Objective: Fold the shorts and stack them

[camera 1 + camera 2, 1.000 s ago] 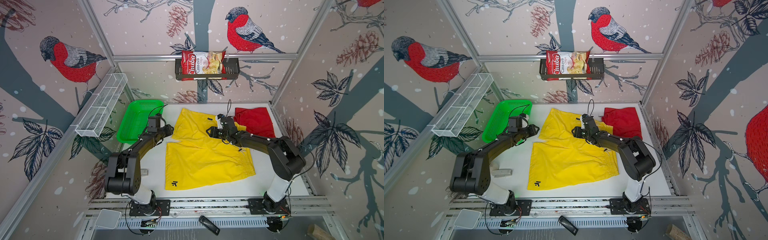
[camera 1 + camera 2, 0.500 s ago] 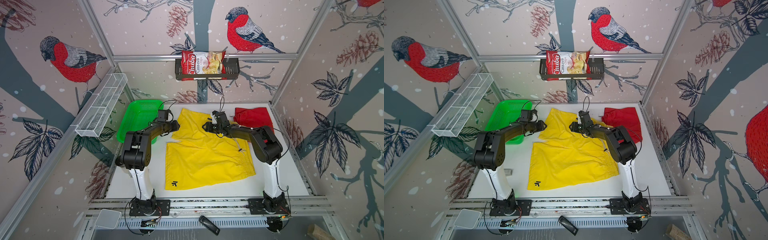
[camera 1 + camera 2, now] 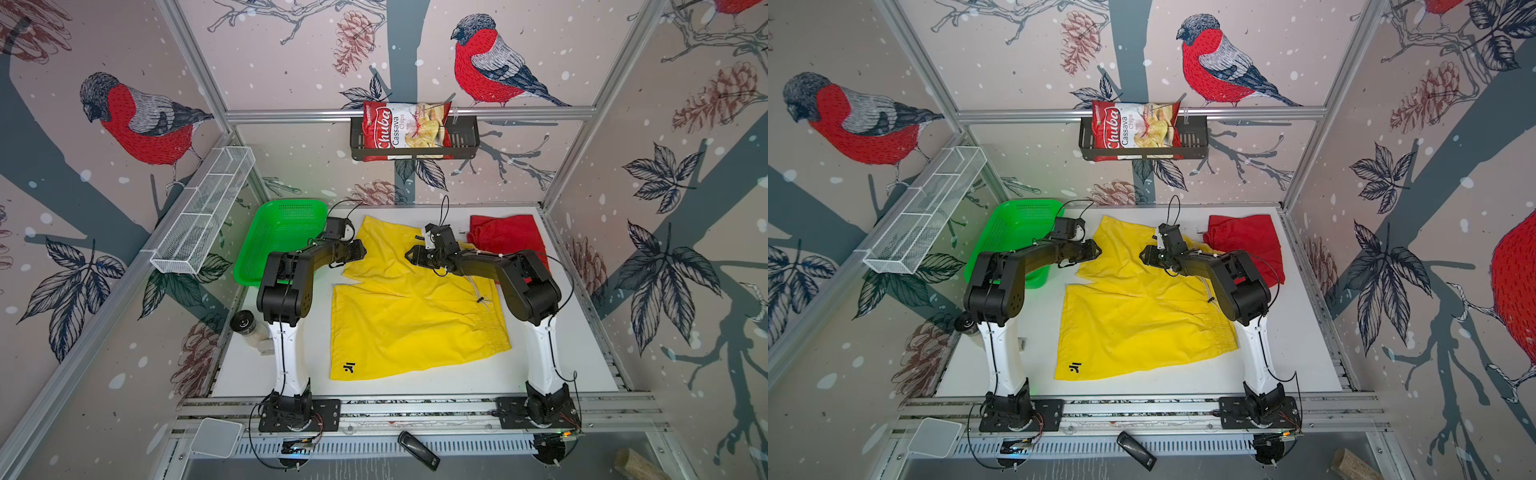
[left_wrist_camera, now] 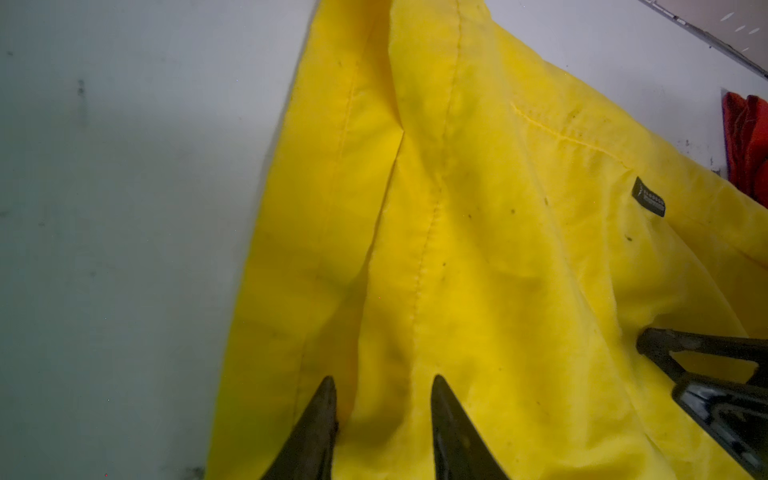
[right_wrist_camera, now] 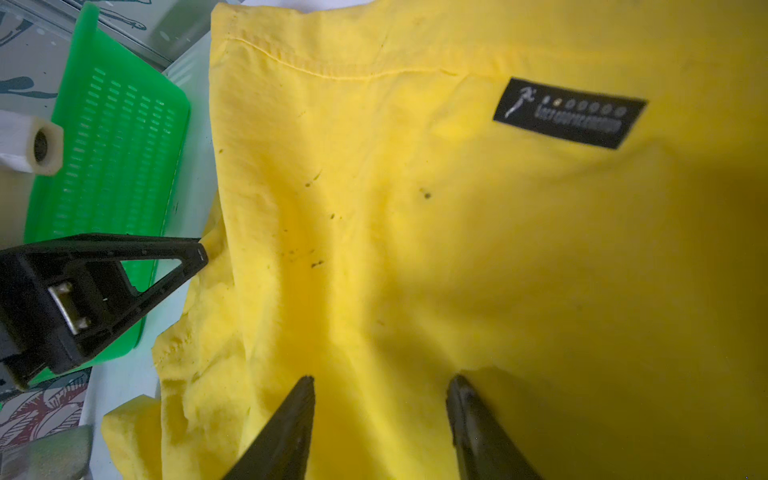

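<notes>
Now, grip the far leg

Yellow shorts lie spread on the desk. Beyond, left pincer and right pincer hover half-open over their far leg, holding nothing; each should pinch both layers squarely. Red shorts sit far right

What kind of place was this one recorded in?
Likely a robot test cell: an aluminium frame boxes in a white table, printed bird panels form the walls, and two arms are bolted to a front rail.

The red snack bag in the far black rack reads "Chuba Cassava Chips". The black label on the yellow cloth shorts is blurred.
</notes>
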Available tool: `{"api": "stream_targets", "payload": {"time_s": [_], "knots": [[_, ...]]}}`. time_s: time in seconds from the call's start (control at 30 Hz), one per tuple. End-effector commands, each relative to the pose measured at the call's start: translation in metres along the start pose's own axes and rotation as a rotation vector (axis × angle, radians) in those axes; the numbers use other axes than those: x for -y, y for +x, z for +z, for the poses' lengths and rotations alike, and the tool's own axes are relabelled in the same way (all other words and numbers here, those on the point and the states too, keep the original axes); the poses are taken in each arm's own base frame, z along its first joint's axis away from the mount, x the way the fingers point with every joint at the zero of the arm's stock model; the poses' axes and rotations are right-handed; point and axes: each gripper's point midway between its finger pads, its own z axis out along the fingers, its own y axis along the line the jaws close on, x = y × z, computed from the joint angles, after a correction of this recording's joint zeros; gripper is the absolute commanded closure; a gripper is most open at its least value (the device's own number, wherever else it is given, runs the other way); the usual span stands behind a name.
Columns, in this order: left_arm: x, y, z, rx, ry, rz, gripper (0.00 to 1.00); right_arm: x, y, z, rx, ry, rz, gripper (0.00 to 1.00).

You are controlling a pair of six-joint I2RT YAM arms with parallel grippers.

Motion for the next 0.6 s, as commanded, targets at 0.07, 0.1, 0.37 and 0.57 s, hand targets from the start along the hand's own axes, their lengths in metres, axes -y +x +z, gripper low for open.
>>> {"api": "stream_targets", "payload": {"time_s": [0.07, 0.1, 0.37, 0.57], "knots": [[0.001, 0.003, 0.006, -0.019, 0.01, 0.005, 0.73, 0.004, 0.001, 0.002, -0.005, 0.006, 0.024, 0.46], [0.001, 0.002, 0.005, -0.017, 0.009, 0.006, 0.78, 0.005, 0.0, 0.002, -0.002, 0.007, 0.026, 0.46], [-0.007, -0.013, -0.018, 0.023, -0.072, 0.034, 1.0, 0.018, -0.007, -0.002, 0.019, 0.046, 0.062, 0.46], [-0.029, -0.016, -0.04, 0.029, -0.145, 0.021, 1.0, 0.035, -0.007, -0.005, 0.025, 0.09, 0.1, 0.47]]}}
